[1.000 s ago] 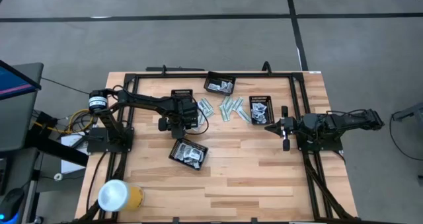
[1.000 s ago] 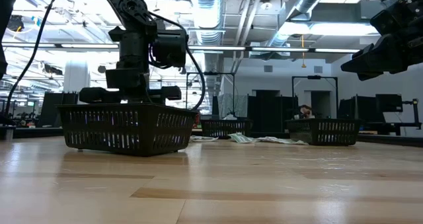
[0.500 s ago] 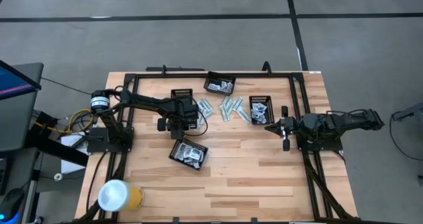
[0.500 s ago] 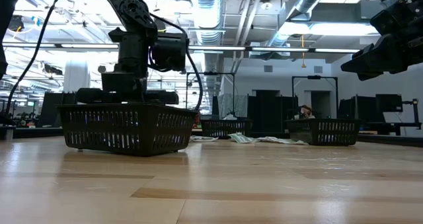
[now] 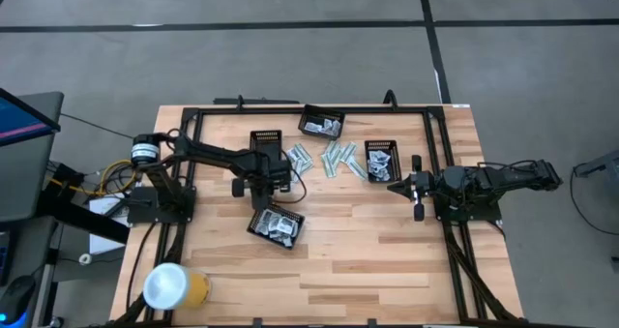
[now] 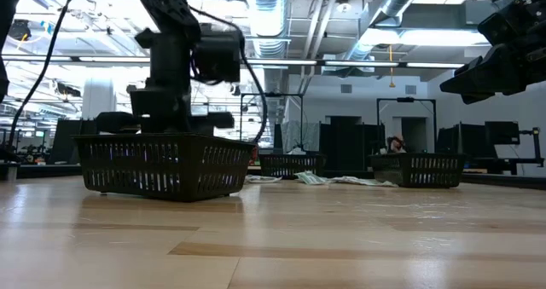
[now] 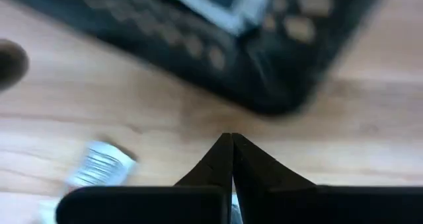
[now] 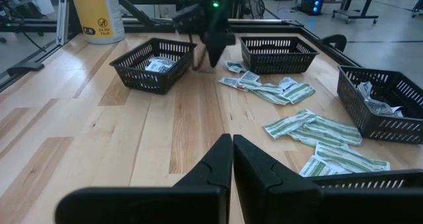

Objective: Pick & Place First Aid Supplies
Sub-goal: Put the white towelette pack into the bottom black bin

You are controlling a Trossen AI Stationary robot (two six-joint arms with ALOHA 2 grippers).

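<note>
**Carrying over to the tray: check the grip first**

Left gripper (image 7: 231,141) closed, both fingers pressed tip to tip, hanging low over the table (image 5: 368,260). Cannot tell from the wrist view whether a thin packet sits between the fingers or nothing at all. One loose packet (image 7: 99,166) lying flat on the wood just beside the fingers, apart from them. Black mesh tray (image 7: 198,45) directly ahead of the tips, near, with white sachets already inside. Main heap of packets (image 5: 334,159) farther off, on the other side of the gripper from this tray.

For a good step:
- Confirm first that something is really pinched; such flat sachets probably slip out easily from a narrow tip grip.
- If empty, open again and come down on the packet beside the fingers, catching it by an edge.
- If held, lift enough to pass above the tray wall before going forward, otherwise risk of pushing the light tray away.
- Release only over the middle of the tray, low, so that the packet does not flutter out.

Right gripper (image 8: 232,141) closed too, waiting well apart, beside the heap.
</note>
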